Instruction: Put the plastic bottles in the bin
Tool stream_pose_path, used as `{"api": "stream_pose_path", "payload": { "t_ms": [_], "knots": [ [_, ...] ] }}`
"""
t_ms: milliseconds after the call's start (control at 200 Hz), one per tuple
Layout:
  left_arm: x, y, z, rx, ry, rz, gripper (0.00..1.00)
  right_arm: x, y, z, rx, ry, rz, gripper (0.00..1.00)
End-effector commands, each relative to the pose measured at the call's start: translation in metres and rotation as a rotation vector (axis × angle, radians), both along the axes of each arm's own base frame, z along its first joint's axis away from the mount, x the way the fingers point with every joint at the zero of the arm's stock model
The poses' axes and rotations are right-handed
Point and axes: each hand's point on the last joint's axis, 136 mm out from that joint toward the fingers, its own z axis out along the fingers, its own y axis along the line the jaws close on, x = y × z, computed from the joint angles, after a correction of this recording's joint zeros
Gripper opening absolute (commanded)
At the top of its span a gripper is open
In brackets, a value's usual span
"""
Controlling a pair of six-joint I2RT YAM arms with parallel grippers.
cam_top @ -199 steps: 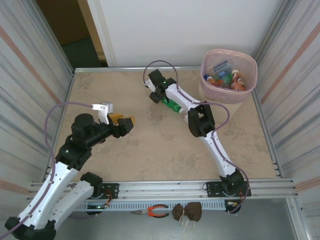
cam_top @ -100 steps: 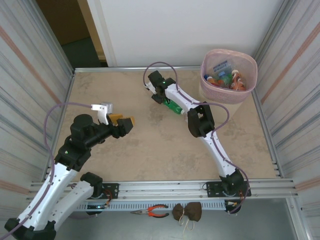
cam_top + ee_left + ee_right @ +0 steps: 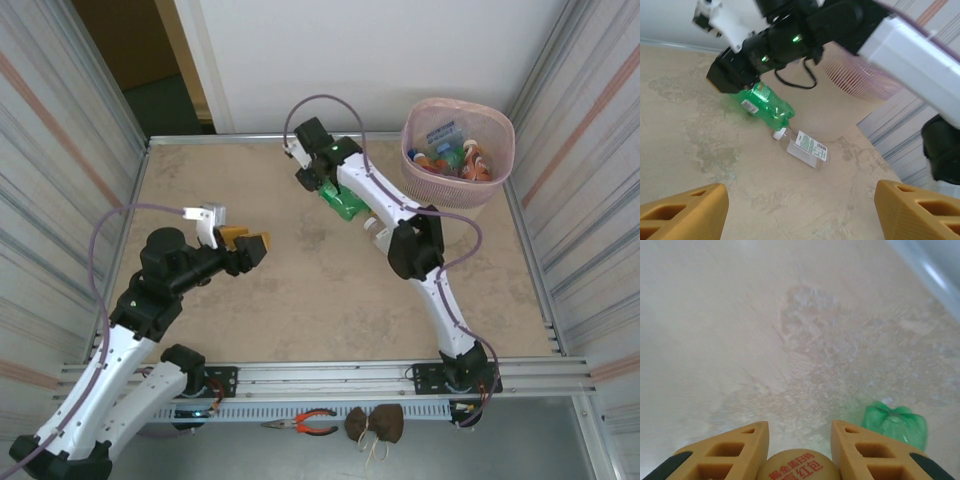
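Note:
A green bottle [image 3: 341,204] [image 3: 766,103] hangs tilted at the far middle of the table, with my right gripper [image 3: 315,178] [image 3: 800,429] shut on its top end. A tan cap with red print [image 3: 801,467] sits between the fingers, and the bottle's lobed green base [image 3: 896,422] shows to the right. Just beside that base a clear bottle [image 3: 806,148] [image 3: 372,227] with a white cap lies on the table. The pink bin [image 3: 408,140] [image 3: 840,97] stands at the far right corner with several bottles [image 3: 455,157] inside. My left gripper [image 3: 246,246] [image 3: 800,210] is open over bare table at the left.
Corrugated metal walls close in both sides of the table. A metal rail runs along the near edge, with red-handled pliers [image 3: 301,422] and a brown object [image 3: 376,422] in front of it. The right arm's elbow [image 3: 413,248] stands high over mid-table.
My right gripper has shut on the green bottle's top and drawn up and back toward the far wall, tilting the bottle. The left arm has stayed put.

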Motion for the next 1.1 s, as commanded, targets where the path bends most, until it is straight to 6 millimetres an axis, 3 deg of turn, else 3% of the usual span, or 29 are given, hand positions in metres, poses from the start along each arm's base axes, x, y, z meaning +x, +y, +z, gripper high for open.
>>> {"api": "stream_pose_path", "payload": {
  "t_ms": [0,306,496,511,616,862,1097],
  "knots": [
    [-0.001,-0.007,0.027,-0.016,-0.104,-0.051,0.77,-0.025,0.007,0.069,0.204,-0.007,-0.015,0.30],
    [-0.006,-0.032,0.048,-0.048,-0.191,-0.219,0.80,-0.083,0.012,0.162,0.545,0.012,0.036,0.30],
    [-0.010,-0.043,0.065,-0.067,-0.244,-0.298,0.87,-0.125,0.011,0.211,0.775,0.029,0.101,0.31],
    [-0.010,-0.044,0.066,-0.070,-0.246,-0.303,0.87,-0.128,0.012,0.204,0.780,0.047,0.101,0.31],
    [-0.009,-0.052,0.072,-0.078,-0.259,-0.331,0.89,-0.153,0.008,0.231,0.908,0.044,0.153,0.31],
    [-0.018,-0.088,0.085,-0.074,-0.296,-0.468,0.94,-0.198,-0.007,0.286,1.116,0.012,0.255,0.31],
    [-0.027,-0.127,0.096,-0.090,-0.292,-0.608,0.90,-0.232,-0.019,0.335,1.281,-0.038,0.375,0.31]
  ]
}}
